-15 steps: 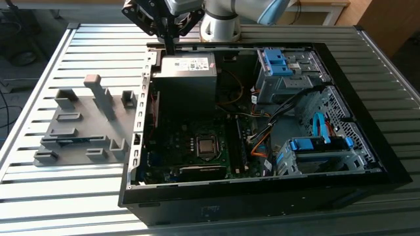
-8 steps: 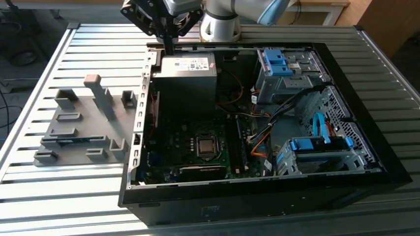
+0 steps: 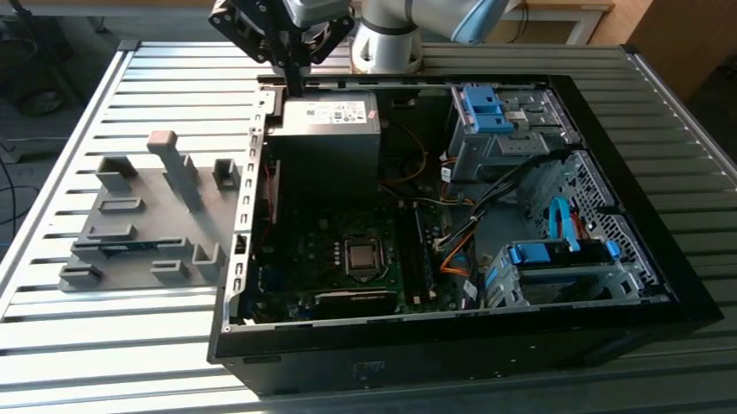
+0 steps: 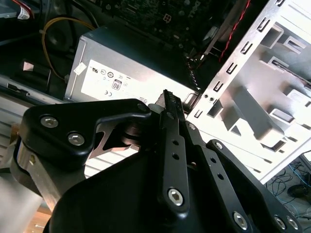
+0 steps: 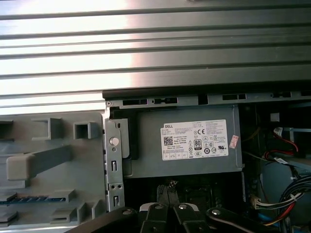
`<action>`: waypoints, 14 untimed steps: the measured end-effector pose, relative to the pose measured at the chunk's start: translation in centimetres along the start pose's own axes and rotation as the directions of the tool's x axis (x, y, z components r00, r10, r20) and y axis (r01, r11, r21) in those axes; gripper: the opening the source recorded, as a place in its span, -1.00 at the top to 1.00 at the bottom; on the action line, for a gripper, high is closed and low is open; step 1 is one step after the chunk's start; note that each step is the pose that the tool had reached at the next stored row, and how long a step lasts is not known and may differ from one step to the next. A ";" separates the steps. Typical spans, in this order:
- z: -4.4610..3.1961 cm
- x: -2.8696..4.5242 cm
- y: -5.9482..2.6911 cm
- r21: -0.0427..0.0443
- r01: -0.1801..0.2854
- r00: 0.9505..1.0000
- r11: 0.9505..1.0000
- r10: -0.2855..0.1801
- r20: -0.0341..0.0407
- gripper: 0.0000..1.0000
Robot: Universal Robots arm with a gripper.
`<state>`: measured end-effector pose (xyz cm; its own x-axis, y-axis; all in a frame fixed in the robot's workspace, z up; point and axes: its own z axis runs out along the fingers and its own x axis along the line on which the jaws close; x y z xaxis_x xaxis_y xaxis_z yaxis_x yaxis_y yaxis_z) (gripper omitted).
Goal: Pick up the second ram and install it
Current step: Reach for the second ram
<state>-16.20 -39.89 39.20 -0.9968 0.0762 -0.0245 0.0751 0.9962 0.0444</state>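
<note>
1 white printed label (image 5: 194, 140), bearing lines of small print, a square code and a row of round marks, stands on the grey power supply (image 5: 146, 145) in a corner of the open computer case (image 5: 165, 101), with 1 small pink sticker (image 5: 233, 141) just beside it, its print too small to tell.

Claw (image 3: 295, 84), fingers together, above the power supply's (image 3: 328, 116) corner; second ram (image 3: 119, 248) in the grey holder (image 3: 173, 235) beside the open case (image 3: 461, 332)
</note>
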 end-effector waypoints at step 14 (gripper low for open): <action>0.02 0.31 -0.03 0.000 0.000 1.000 1.000 0.000 0.000 0.79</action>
<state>-16.51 -39.89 39.17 -0.9968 0.0762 -0.0244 0.0751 0.9962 0.0444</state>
